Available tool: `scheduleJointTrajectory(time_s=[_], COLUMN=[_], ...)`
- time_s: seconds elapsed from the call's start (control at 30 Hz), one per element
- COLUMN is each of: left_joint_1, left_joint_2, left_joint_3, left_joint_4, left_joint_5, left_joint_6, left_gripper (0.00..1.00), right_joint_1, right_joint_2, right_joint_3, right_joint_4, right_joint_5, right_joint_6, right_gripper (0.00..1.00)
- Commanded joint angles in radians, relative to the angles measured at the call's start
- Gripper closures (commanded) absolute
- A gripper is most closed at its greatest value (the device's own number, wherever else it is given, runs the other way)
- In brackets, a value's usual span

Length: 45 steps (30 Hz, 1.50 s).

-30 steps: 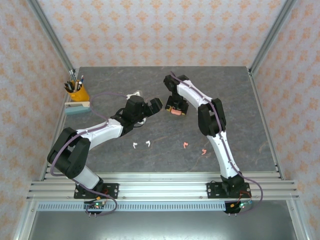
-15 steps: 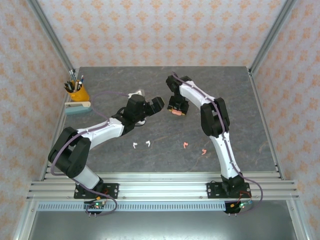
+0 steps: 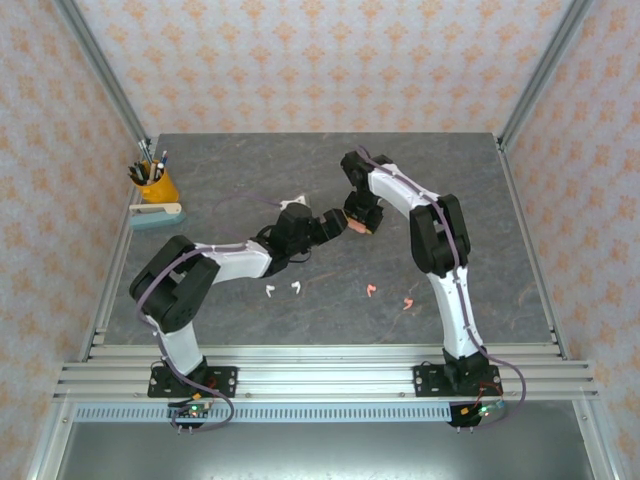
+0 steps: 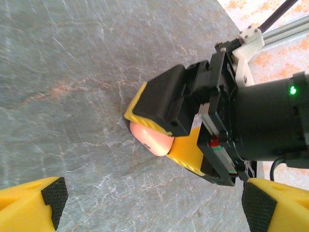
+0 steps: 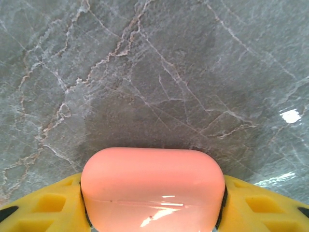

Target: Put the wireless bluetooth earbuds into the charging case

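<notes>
Four earbuds wait on the worktop (image 3: 230, 170), white pair (image 3: 270, 291) and pink pair (image 3: 370, 290), near the arms but apart from the pink charging case (image 5: 152, 186), which the right gripper (image 3: 360, 222) clamps end to end. Left gripper (image 3: 332, 228) hovers wide open just beside it. Best play, I'd say: right holds steady, left lifts the lid cleanly. No brand or lettering readable anywhere.
</notes>
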State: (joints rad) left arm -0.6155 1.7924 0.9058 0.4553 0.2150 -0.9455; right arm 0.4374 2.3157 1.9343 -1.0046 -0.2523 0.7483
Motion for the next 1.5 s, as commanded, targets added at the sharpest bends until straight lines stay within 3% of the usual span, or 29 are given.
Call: scheduleJointTrajectory(time_s=[0.0,0.4,0.87,1.2,1.47], left_joint_1=[-0.013,-0.025,-0.035,-0.033,-0.011], left_joint_2=[0.041,0.209,0.299,0.316,0.14], left_joint_3=[-0.015,0.026,0.108,0.137,0.028], left_joint_4=[0.123,0.284,0.321,0.322,0.309], left_joint_5=[0.012,0.042,0.049,0.043,-0.008], left_joint_6=[-0.032,-0.098,-0.116,-0.115,-0.071], left_gripper=[0.07,0.25,0.4,0.43,0.37], right_joint_1=[-0.016,-0.044,-0.045,-0.045,-0.055], right_joint_2=[-0.067,-0.12,-0.158,-0.171,-0.161], right_joint_3=[-0.027,-0.103,-0.111,-0.133,-0.065], right_joint_4=[0.024,0.092,0.087,0.092,0.035], right_joint_5=[-0.034,-0.134,-0.168,-0.157,-0.07], right_joint_6=[0.076,0.177,0.186,0.18,0.117], right_gripper=[0.55,0.55,0.55,0.55,0.4])
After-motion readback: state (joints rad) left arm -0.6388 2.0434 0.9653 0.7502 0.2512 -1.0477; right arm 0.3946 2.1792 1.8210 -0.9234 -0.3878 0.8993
